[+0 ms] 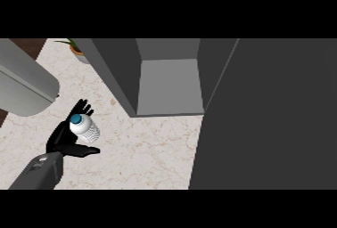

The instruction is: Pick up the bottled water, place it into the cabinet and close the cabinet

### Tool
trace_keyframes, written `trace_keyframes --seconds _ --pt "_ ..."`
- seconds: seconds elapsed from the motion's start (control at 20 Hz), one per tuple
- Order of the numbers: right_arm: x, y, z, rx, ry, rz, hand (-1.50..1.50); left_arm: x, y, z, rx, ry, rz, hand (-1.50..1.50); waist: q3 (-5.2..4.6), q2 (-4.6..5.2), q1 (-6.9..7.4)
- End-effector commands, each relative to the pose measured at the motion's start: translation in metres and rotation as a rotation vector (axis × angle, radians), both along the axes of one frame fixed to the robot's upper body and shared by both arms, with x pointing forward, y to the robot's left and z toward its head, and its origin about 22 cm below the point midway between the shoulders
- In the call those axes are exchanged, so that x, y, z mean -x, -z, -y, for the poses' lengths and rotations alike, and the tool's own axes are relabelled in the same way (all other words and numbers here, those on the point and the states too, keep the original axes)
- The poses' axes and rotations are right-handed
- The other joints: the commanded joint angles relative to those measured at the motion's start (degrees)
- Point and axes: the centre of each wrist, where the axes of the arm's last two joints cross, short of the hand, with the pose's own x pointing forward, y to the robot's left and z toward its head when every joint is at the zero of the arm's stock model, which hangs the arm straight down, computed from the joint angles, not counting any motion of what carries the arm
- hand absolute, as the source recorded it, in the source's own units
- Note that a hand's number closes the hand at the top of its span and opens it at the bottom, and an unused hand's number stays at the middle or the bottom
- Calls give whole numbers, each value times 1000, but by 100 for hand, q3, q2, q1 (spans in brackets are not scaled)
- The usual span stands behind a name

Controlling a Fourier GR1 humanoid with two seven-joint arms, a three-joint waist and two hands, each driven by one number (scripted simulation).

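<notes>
The bottled water (86, 129), white with a blue cap, stands on the marble counter (145, 151) at the left. My left hand (63, 137) is right against its left side. Its fingers (81, 108) stretch straight past the far side of the bottle, and the thumb (85, 150) is spread out on the near side. The hand is open around the bottle, not curled onto it. The grey cabinet (170, 84) stands open at the upper middle with nothing visible inside. Its dark door (270, 116) swings out over the right half of the view. My right hand does not show.
A large rounded grey appliance (23, 84) sits at the upper left, close behind the bottle. A potted plant (77, 51) stands at the back beside the cabinet's left wall. Bare counter lies between the bottle and the cabinet's front.
</notes>
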Motion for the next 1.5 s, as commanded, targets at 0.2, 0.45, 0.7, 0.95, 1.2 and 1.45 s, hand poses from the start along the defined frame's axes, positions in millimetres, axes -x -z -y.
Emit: trace_keyframes --seconds 0.2,0.45,0.7,0.95,1.2,1.45 --pt "26 -21 16 -4 31 62 -150 -1 11 27 209 134 3 150 -8 -4 -13" --pt "22 -10 24 -16 27 44 -150 -6 4 22 119 135 104 150 -2 22 -28" --pt "32 -13 29 -1 56 51 -150 -28 -10 41 31 116 224 150 4 -16 27" --pt "28 -8 39 33 118 56 -150 -11 21 126 21 -111 223 150 13 -36 66" --pt "20 -5 51 46 151 68 -150 -13 21 142 130 -45 259 150 12 -28 121" --pt "29 7 70 44 177 46 -150 -29 3 151 175 -9 259 150 25 -80 122"
